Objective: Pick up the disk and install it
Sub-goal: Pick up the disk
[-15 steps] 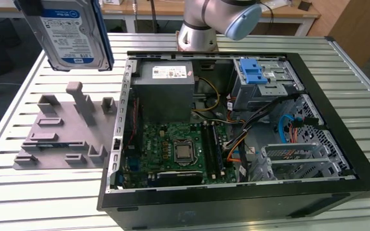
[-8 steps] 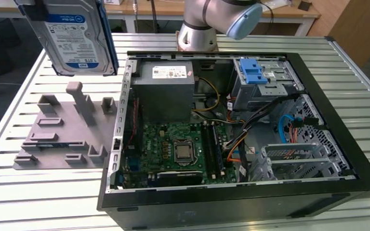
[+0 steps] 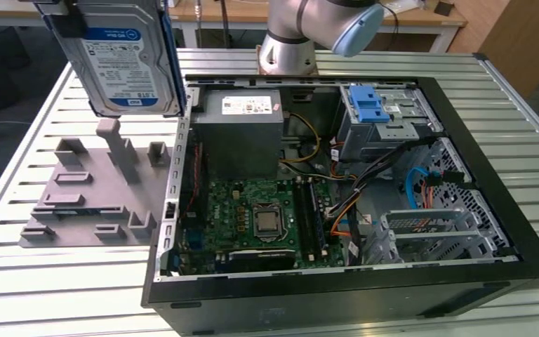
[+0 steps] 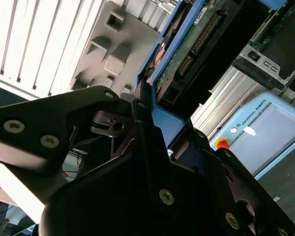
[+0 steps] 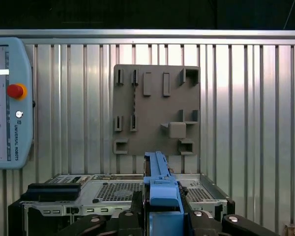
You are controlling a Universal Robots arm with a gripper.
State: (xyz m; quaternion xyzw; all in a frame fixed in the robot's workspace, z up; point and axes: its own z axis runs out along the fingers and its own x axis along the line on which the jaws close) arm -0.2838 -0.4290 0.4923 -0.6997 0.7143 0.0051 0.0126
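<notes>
The disk [image 3: 124, 60] hangs in the air at the upper left of the exterior view. It stands on edge above the grey holder plate [image 3: 82, 203] and just outside the wall of the open computer case [image 3: 494, 281]. The jaws are clenched on it. In the first wrist view a black finger [image 5: 132, 212] sits tight against each side of the disk's blue rail [image 5: 160, 179], and in the second wrist view they pinch that same blue edge, with no gap to be seen.

I'd say the upright hold is deliberate. Gripped by its narrow end and kept vertical, the disk clears the posts and slots on the plate. It also leaves most of its flat faces free, which would suit sliding it into a bay such as the metal cage with the blue tab [image 3: 375, 105] at the far side of the case. The case lies open on the slatted bench [image 3: 64, 288] with its board [image 3: 250, 217] and cables exposed, so the height also keeps the disk away from those.

The disk is a flat silver-metal slab. The face turned to the exterior view carries a white label with a blue band, and blue plastic rails run down its long sides. The second wrist view shows its other face [image 4: 196, 44], which has a green circuit board with a row of connector pins. I can see no damage on it.
</notes>
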